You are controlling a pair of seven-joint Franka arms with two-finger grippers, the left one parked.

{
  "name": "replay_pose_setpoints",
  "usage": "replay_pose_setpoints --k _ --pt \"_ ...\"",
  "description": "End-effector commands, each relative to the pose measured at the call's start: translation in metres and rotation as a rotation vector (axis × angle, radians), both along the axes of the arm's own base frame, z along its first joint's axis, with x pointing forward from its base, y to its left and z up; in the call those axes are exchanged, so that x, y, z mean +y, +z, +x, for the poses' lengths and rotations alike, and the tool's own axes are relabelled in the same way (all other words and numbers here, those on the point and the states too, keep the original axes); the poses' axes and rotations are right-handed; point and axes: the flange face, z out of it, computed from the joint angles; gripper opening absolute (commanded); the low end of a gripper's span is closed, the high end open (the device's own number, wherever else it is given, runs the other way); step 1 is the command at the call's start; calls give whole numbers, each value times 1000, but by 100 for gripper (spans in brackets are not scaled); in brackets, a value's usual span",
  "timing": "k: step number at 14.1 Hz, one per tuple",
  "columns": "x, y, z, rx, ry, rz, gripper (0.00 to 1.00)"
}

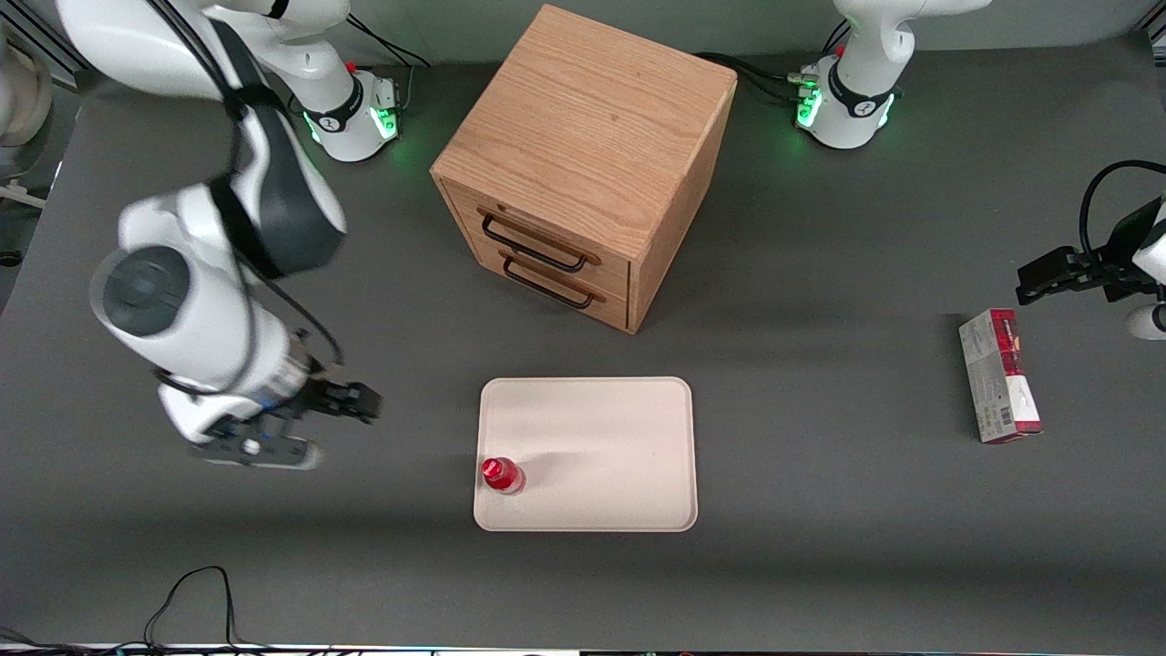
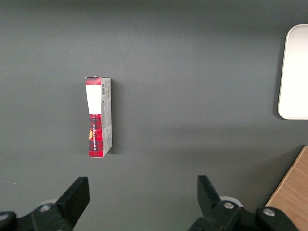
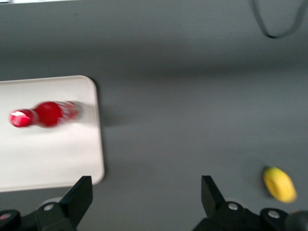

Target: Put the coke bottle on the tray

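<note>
The coke bottle [image 1: 502, 475], small and red with a red cap, stands upright on the cream-white tray [image 1: 601, 428], in the tray's corner nearest the front camera on the working arm's side. It also shows in the right wrist view [image 3: 48, 114] on the tray [image 3: 53, 154]. My right gripper [image 1: 273, 446] is open and empty above bare table, off the tray toward the working arm's end. Its fingers [image 3: 79, 195] stand wide apart with nothing between them.
A wooden two-drawer cabinet [image 1: 583, 164] stands farther from the front camera than the tray. A red-and-grey carton [image 1: 999, 375] lies toward the parked arm's end. A yellow lemon-like object [image 3: 279, 184] lies on the table near the gripper. A black cable [image 1: 191, 601] lies near the table's front edge.
</note>
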Motion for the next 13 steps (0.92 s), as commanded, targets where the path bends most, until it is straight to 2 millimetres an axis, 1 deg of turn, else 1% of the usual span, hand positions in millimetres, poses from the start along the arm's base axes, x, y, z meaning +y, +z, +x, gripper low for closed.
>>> replay_pose_setpoints --k 1,2,4,5,6,7,11,13 --pt "-62 33 -80 41 37 -2 100" --pt "-88 45 -92 57 26 -3 100" --pt "-129 75 -116 75 74 62 100" --pt "-154 87 -129 78 88 90 100" --pt "-162 94 -141 99 115 107 100" --pt "-165 100 -150 109 121 110 100" --pt "-166 118 -162 82 108 117 100" --pt "-163 119 -162 79 109 115 100"
